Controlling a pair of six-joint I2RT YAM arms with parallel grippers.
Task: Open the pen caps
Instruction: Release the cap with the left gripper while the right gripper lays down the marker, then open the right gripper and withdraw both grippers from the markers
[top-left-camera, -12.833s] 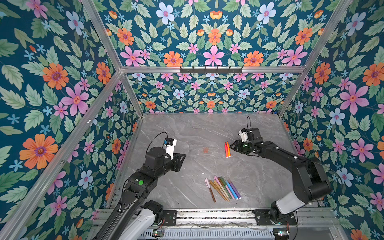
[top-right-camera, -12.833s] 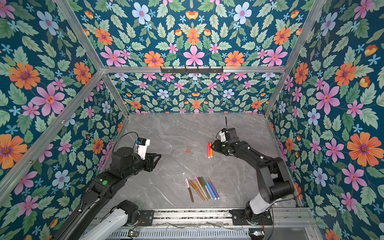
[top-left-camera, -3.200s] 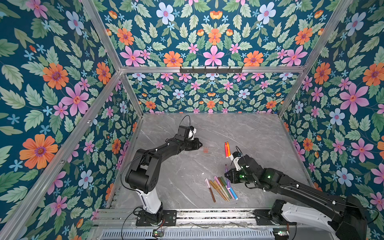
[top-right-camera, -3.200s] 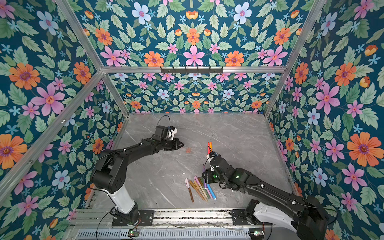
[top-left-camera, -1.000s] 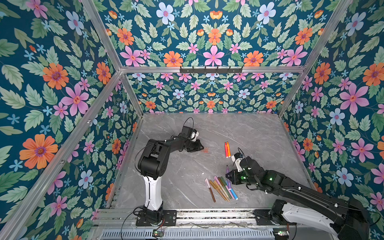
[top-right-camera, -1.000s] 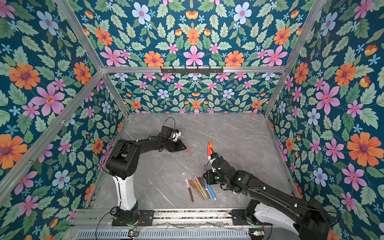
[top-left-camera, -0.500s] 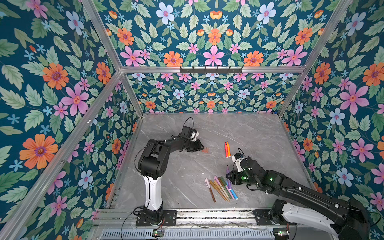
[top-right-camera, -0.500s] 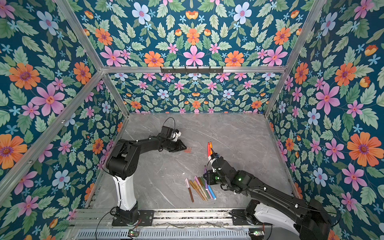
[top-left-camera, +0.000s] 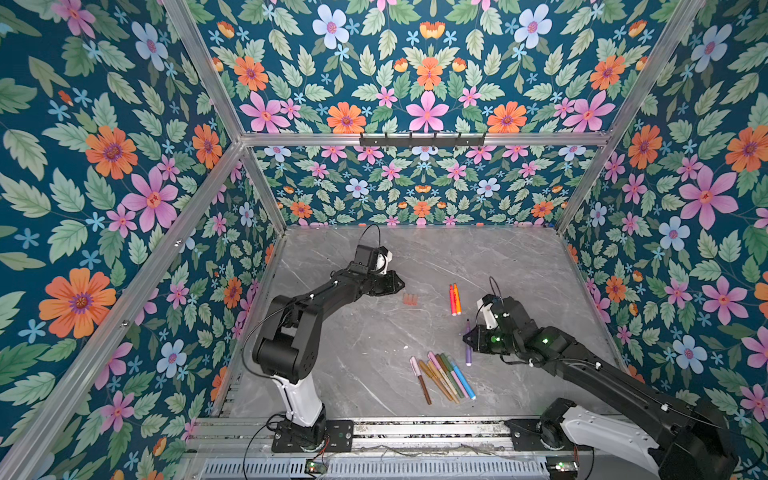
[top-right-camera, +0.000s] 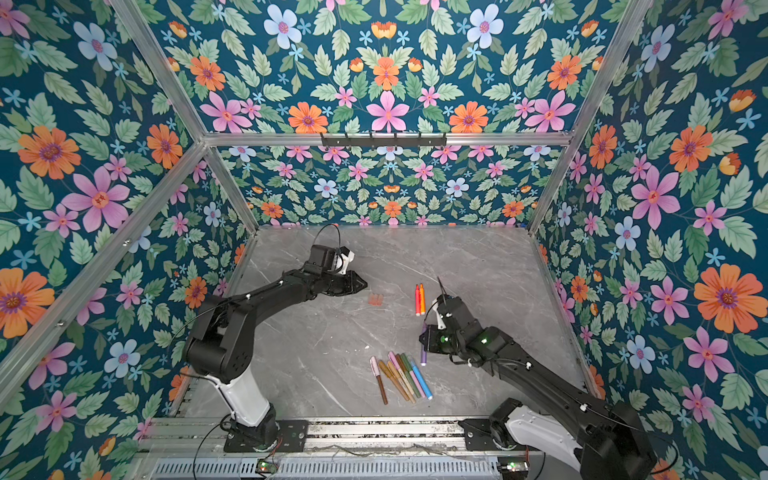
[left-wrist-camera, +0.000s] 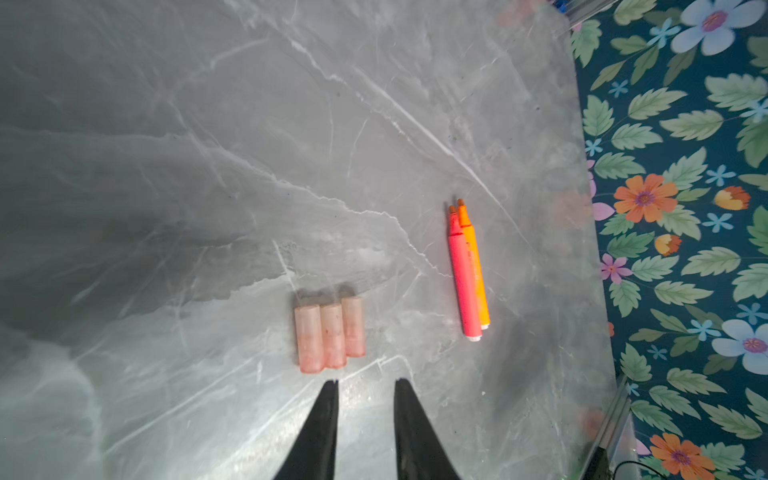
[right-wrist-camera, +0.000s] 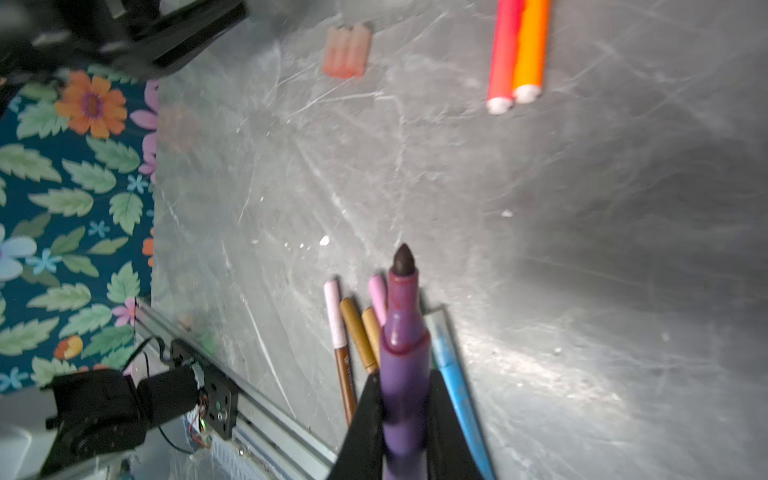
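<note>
Shows left gripper (left-wrist-camera: 363, 380) narrowly parted, empty, just left of three peach pen caps (left-wrist-camera: 330, 334) lying side by side at centre. Finds right gripper (right-wrist-camera: 405, 378) clamped on uncapped purple pen (right-wrist-camera: 405, 353), right of centre; capped pens (top-left-camera: 442, 376) fanned near front.

Floral walls (top-left-camera: 428, 112), grey marble tabletop (top-left-camera: 498, 266)

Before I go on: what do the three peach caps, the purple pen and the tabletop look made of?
The peach caps: likely frosted translucent plastic; pale, see-through ends.
The purple pen: smooth opaque plastic with slight sheen, dark felt-looking tip.
The tabletop: grey, white-veined marble look, glossy with soft glare; stone or laminate, cannot tell.
</note>
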